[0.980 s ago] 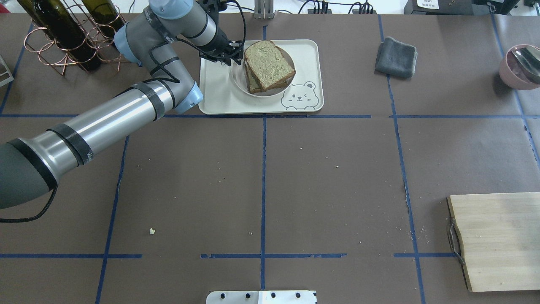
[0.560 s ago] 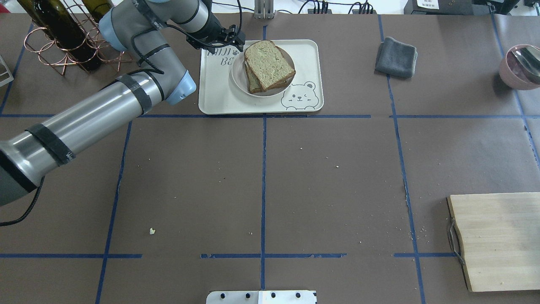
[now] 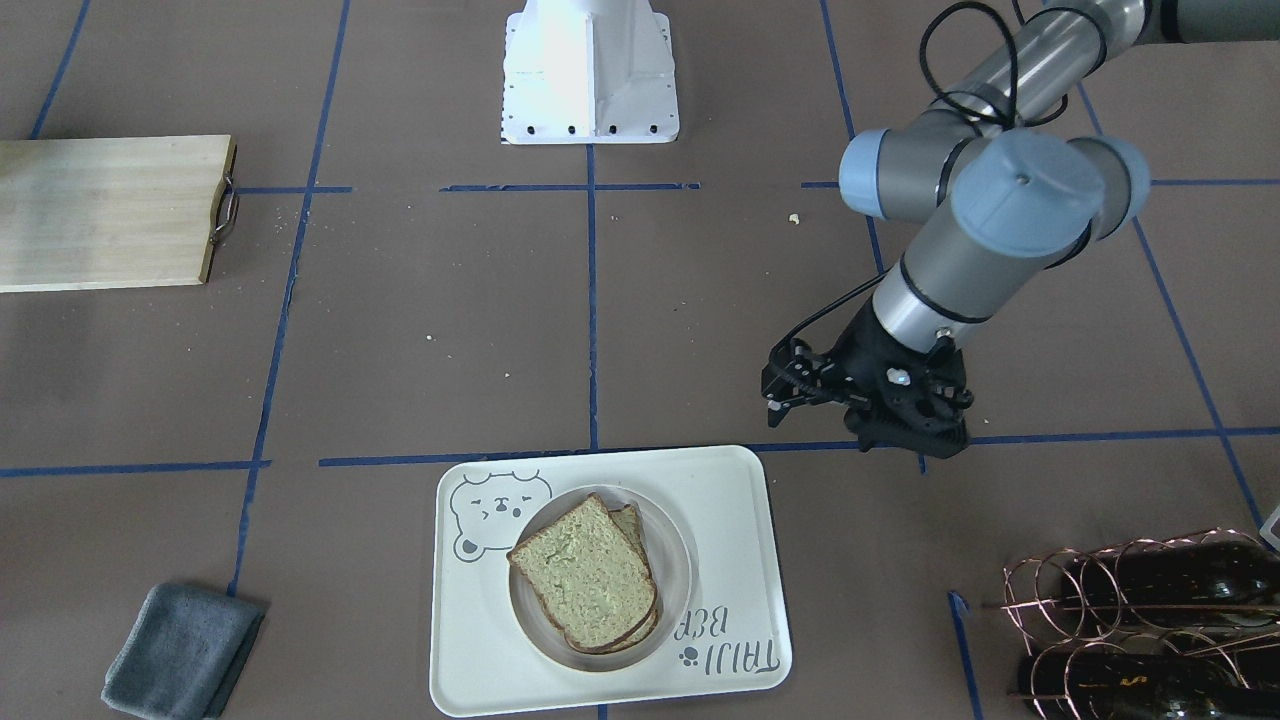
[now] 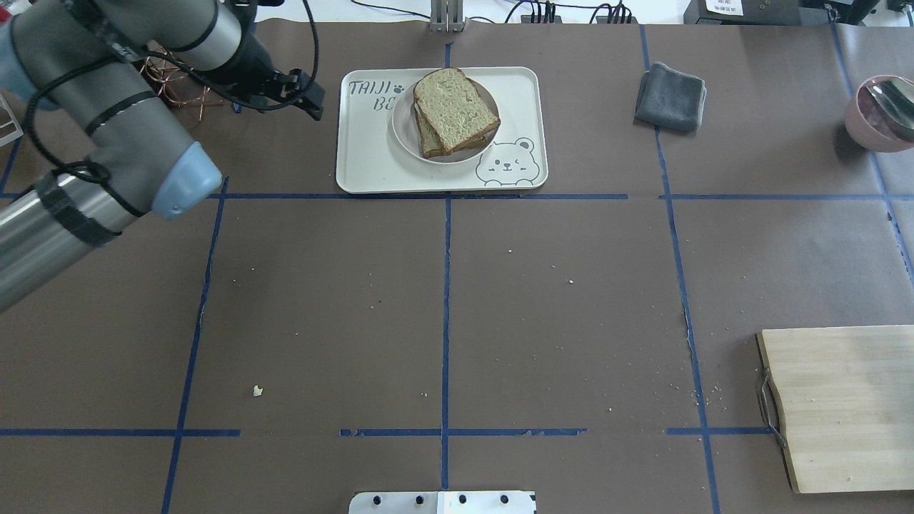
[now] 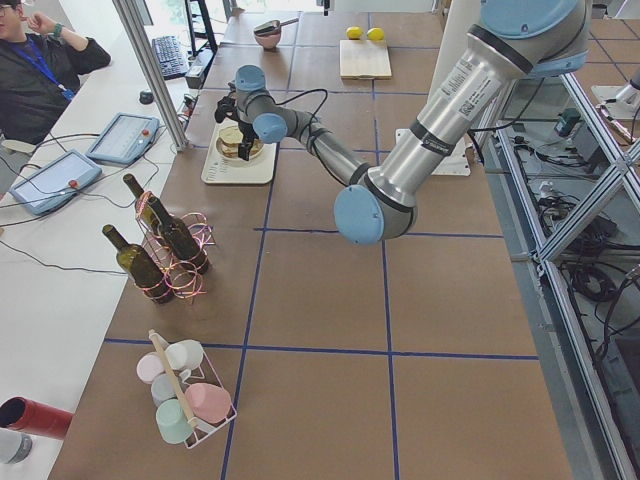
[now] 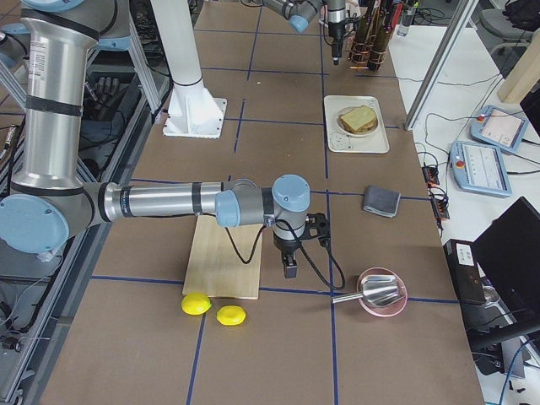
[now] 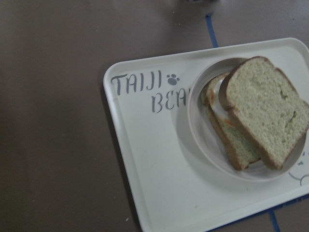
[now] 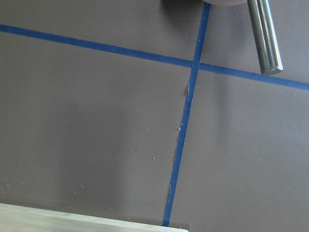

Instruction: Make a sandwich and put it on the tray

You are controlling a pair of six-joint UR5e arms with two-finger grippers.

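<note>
While the table [image 4: 443, 300] carries the whole layout, its largest moving element is the left arm [image 4: 107, 107], which reaches in over the far left corner, beside the copper rack of wine bottles [image 3: 1130, 620]. Next in size, the wooden cutting board [image 4: 842, 407] lies well apart at the near right. The tray [image 4: 364, 164] sits at the far centre, flat on the table. A round white plate [image 4: 400, 132] rests inside the tray, between the lettering and the bear drawing. The sandwich [image 4: 453, 107] lies on this plate, so the assembly and placement appear complete. Its upper slice sits askew over the lower one, and the left wrist view shows a sliver of white between them.

The left gripper [image 4: 312, 96] hangs just beside the tray's left edge, clear of it, fingers parted and holding nothing. The right gripper [image 6: 289, 268] shows only in the right side view, beside the cutting board near the pink bowl [image 4: 875, 114]; it is open.

Hazards, as judged from this layout:
- **Bottle rack:** the left arm's wrist and trailing cable are clear of the rack, but a low or hasty retreat could snag the wire or tip a bottle.
- **Tray:** a sideways drift toward it could nudge the rim and slide the plate.
- **Upper slice:** being offset, it would likely slip off first under any such jolt
</note>
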